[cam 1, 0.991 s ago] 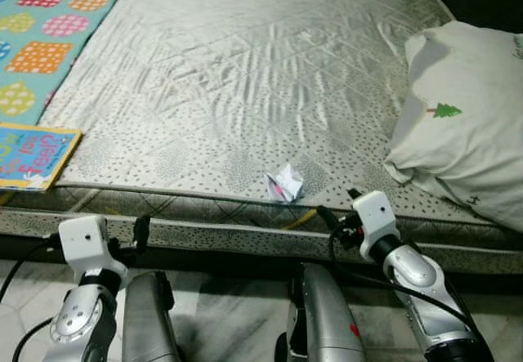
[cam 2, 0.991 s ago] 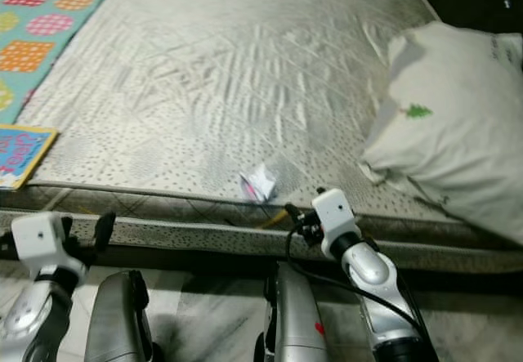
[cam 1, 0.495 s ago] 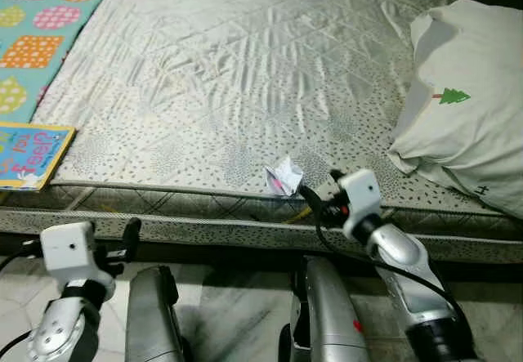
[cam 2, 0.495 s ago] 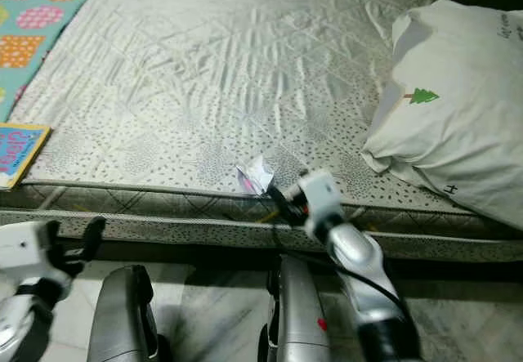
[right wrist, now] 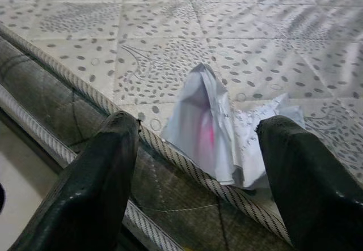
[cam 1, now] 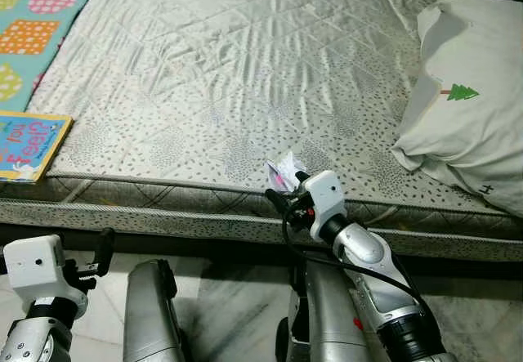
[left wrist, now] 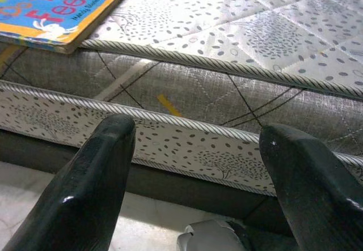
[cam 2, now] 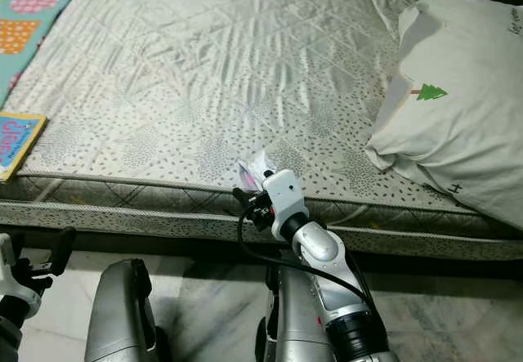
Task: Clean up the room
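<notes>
A crumpled paper [right wrist: 218, 129] lies at the mattress [cam 1: 245, 76] front edge. The right gripper [right wrist: 198, 177] sits just before it, fingers spread wide, the paper between them but seemingly not yet touched. The left gripper [left wrist: 195, 183] hangs low, fingers apart, facing the mattress side, near a book [cam 1: 29, 145]. A pillow [cam 1: 470, 100] rests at right.

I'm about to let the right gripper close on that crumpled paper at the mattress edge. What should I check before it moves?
1. Right gripper open: ok, fingers spread wide.
2. Crumpled paper lined up between the fingers: ok.
3. Fingers reach around the paper: not ok, the tips are short of it, at the mattress edge.
4. Paper free of other things: ok, it lies alone.
5. Left gripper out of the way: ok, low beside the bed, open.
6. Book and pillow away from the grasp: ok.
</notes>
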### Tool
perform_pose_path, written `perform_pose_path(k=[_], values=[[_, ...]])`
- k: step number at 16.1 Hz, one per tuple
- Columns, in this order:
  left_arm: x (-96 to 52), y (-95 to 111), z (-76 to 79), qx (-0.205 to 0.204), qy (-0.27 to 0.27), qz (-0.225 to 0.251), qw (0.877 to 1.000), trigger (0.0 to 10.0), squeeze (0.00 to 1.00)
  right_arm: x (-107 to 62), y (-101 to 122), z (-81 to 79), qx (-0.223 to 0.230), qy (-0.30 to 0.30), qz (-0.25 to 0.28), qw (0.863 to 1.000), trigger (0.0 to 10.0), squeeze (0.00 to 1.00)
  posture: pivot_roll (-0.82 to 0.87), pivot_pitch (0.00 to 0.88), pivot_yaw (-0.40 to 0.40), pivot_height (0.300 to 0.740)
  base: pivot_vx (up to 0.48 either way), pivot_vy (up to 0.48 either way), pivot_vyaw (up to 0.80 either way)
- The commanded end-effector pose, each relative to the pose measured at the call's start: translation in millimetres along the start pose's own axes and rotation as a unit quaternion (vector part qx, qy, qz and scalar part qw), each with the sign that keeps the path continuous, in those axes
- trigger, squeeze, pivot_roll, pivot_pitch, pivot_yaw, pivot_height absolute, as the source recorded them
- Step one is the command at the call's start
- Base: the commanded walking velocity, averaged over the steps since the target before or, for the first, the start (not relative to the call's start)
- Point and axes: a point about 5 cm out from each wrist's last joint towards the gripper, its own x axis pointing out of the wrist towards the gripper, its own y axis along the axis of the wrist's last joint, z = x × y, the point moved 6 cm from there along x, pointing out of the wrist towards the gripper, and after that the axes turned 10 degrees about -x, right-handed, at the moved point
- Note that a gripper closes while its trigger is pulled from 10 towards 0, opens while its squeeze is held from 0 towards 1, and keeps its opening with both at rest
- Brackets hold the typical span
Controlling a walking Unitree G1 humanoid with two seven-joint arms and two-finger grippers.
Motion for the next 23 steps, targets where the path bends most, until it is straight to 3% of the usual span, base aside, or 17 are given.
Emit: perform_pose_path(k=[1,4,10,14,15,16,17,18,23], values=[[-3.3,-1,-1.7,0.002,0.004,-0.006,1.0,10.0,0.0,0.6,-4,-4.5,-0.01,-0.001,-0.007,1.0,10.0,0.0,0.14,0.247,-0.086,0.503,0.0,0.0,0.0],[-4.8,-2,3.1,0.004,-0.004,-0.01,1.0,10.0,0.0,2.4,-15,-11.3,-0.027,-0.012,-0.017,0.999,10.0,0.0,0.14,0.251,-0.078,0.503,0.0,0.0,0.0],[-5.7,0,4.7,0.008,-0.007,-0.01,1.0,10.0,0.0,16.2,-20,1.6,-0.043,-0.081,-0.02,0.996,10.0,0.0,0.16,0.258,-0.079,0.503,0.0,0.0,0.0],[-16.3,2,-2.9,0.015,0.009,-0.01,1.0,10.0,0.0,30.8,-18,-10.6,-0.045,-0.082,-0.021,0.995,10.0,0.0,0.2,0.268,-0.093,0.503,0.0,0.0,0.0],[-17.5,2,-4.4,0.017,0.011,-0.01,1.0,10.0,0.0,33.3,-19,-14.9,-0.046,-0.08,-0.021,0.996,8.4,0.0,0.21,0.269,-0.095,0.503,0.0,0.0,0.0],[-17.5,3,-5.0,0.017,0.011,-0.009,1.0,10.0,0.0,34.9,-19,-17.2,-0.048,-0.078,-0.021,0.996,8.4,0.0,0.22,0.273,-0.096,0.503,0.0,0.0,0.0],[-17.1,5,-5.9,0.019,0.013,-0.008,1.0,10.0,0.0,36.9,-19,-19.9,-0.049,-0.077,-0.022,0.996,3.8,0.0,0.22,0.277,-0.095,0.503,0.0,0.0,0.0],[-16.3,6,-6.7,0.021,0.014,-0.007,1.0,10.0,0.0,40.4,-19,-24.7,-0.054,-0.074,-0.023,0.996,0.0,0.0,0.22,0.282,-0.093,0.503,0.0,0.0,0.0],[-18.5,7,-7.3,0.024,0.015,-0.008,1.0,10.0,0.0,47.4,-16,-27.3,-0.053,-0.075,-0.023,0.995,0.0,0.0,0.23,0.278,-0.09,0.503,0.0,0.0,0.0]])
